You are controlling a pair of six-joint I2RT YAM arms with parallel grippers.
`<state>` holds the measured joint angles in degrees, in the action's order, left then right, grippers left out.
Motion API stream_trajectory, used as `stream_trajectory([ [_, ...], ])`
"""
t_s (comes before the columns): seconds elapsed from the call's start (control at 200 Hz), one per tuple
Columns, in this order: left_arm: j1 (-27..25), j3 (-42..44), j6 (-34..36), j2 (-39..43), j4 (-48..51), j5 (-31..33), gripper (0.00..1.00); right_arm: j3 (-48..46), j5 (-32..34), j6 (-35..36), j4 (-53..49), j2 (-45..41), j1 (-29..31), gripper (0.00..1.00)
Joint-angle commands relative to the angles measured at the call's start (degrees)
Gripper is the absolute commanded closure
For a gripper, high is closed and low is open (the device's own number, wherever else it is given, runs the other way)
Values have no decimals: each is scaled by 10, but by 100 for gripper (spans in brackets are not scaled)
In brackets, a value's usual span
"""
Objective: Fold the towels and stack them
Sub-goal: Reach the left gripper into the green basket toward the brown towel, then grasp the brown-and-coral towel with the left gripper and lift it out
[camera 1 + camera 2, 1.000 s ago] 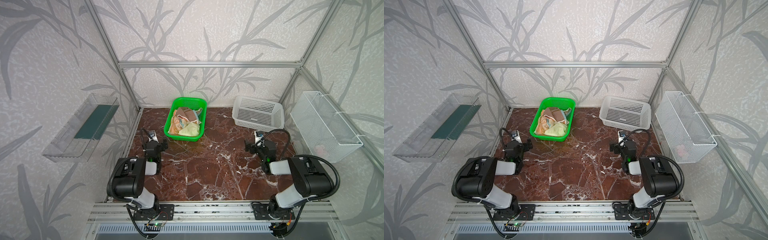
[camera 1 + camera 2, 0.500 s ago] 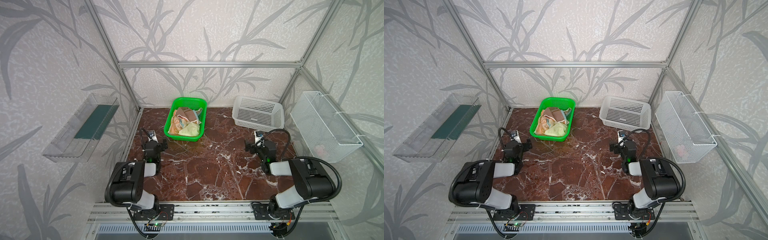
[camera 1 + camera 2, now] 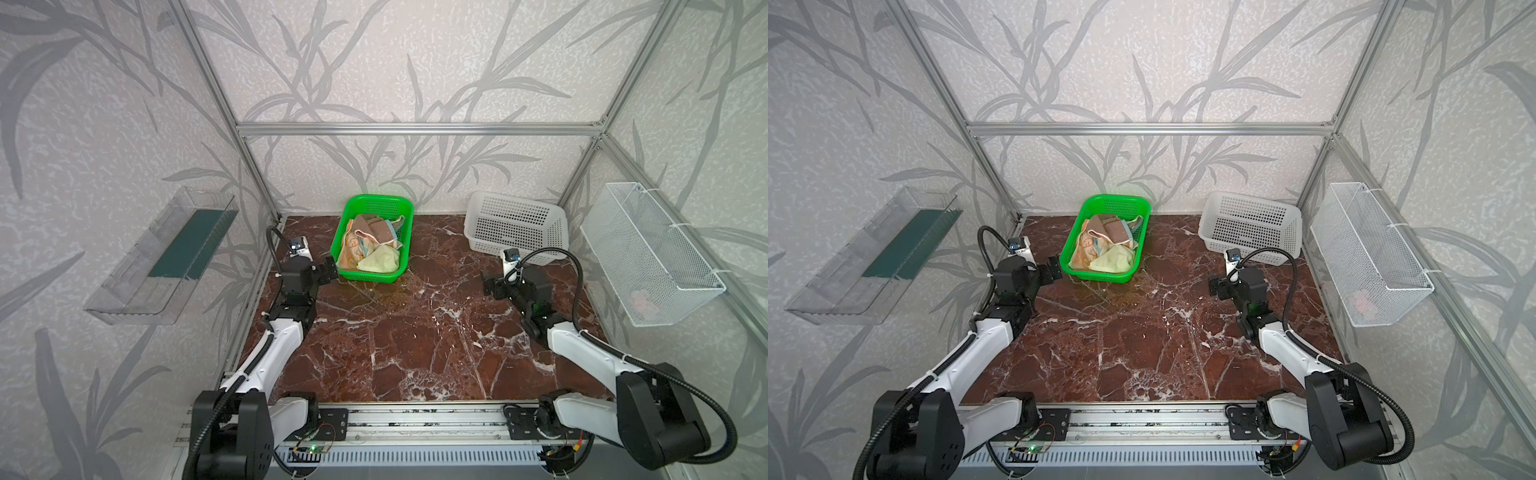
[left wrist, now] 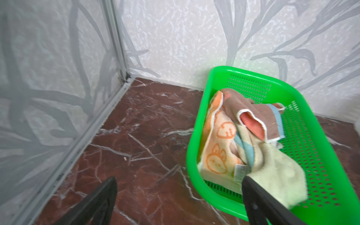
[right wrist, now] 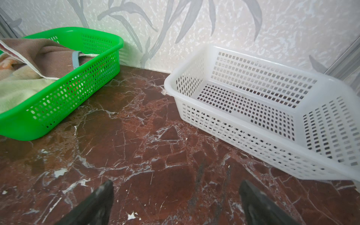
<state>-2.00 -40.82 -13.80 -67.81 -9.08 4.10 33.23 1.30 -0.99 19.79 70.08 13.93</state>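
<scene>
The three towels lie crumpled together inside the green basket (image 3: 365,275), which sits at the back of the marbled red-brown worktop (image 3: 415,340), a little left of centre in both top views. The bear towel (image 3: 380,232), showing its brown side with a pale blue edge, is heaped toward the back of the basket. The pale yellow towel (image 3: 378,262) is bunched at the front. The orange-cream towel with cartoon faces (image 3: 351,249) lies along the basket's left wall. None of them is folded. The left gripper (image 3: 326,271) is just beside the basket's lower left corner, pointing at it. Its jaws are spread wide with nothing between them. In the left wrist view one finger (image 4: 259,202) overlaps the yellow towel, but contact cannot be told. The right gripper (image 3: 492,288) is right of centre over bare worktop, jaws likewise wide apart and holding nothing. It is in front of the white basket (image 3: 513,228) at the upper right of the worktop. A wire basket (image 3: 648,257) hangs on the right wall and a clear tray (image 3: 166,257) on the left wall.
</scene>
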Motion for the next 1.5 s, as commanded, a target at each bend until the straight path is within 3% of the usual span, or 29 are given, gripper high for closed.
stream_trajectory([
  [0.0,-18,-64,-73,-52,107,-48,1,61,-19,-65,-151,6,13,1],
  [0.25,-87,-244,-64,-215,197,-12,2,128,-27,-90,-228,49,58,1],
  [0.42,-89,-359,-81,-322,235,-31,10,144,-25,-85,-236,72,78,1],
  [0.64,-89,-453,-83,-413,242,-50,11,137,-36,-89,-215,87,86,1],
  [0.84,-89,-519,-80,-475,271,-41,19,142,-43,-89,-203,106,90,1],
  [0.94,-90,-530,-82,-488,261,-40,35,145,-46,-89,-198,116,92,1],
  [0.99,-90,-531,-81,-492,251,-41,37,147,-48,-90,-196,121,94,1],
  [1.12,-90,-542,-79,-503,237,-38,61,153,-53,-90,-193,137,99,1],
  [1.205,-90,-561,-76,-514,248,-37,82,158,-54,-91,-195,147,104,1],
  [1.25,-90,-570,-75,-517,253,-39,100,161,-55,-91,-195,151,107,1],
  [1.495,-108,-546,-44,-464,224,-45,100,171,-59,-85,-190,162,122,1],
])
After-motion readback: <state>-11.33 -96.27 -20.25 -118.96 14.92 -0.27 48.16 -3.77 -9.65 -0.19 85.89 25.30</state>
